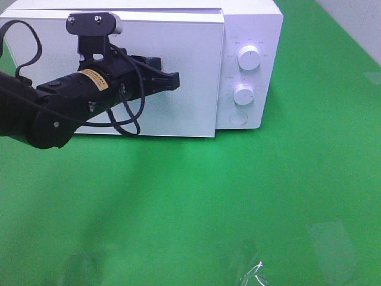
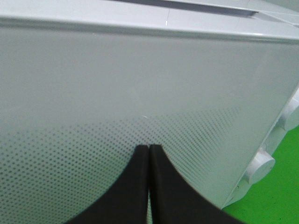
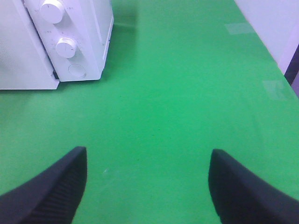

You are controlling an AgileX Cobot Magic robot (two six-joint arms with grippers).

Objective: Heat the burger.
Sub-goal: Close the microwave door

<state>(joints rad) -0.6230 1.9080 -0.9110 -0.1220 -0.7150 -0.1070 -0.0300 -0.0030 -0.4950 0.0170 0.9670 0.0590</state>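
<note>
The burger is out of view. A white microwave [image 1: 238,24] stands at the back of the green table with its door [image 1: 190,77] slightly ajar. My left gripper [image 1: 176,80] is shut with nothing in it, its tip pointing at the door's front; in the left wrist view the two black fingers [image 2: 148,150] meet at or just short of the dotted door panel [image 2: 140,93]. My right gripper [image 3: 147,161] hangs open and empty over bare green table, well to the front right of the microwave [image 3: 93,42]. It does not show in the exterior high view.
Two white knobs [image 1: 248,58] [image 1: 243,94] and a round button [image 1: 239,118] sit on the microwave's right-hand control panel. Green cloth [image 1: 208,202] covers the table. A wall edge [image 3: 280,28] borders the table's right side.
</note>
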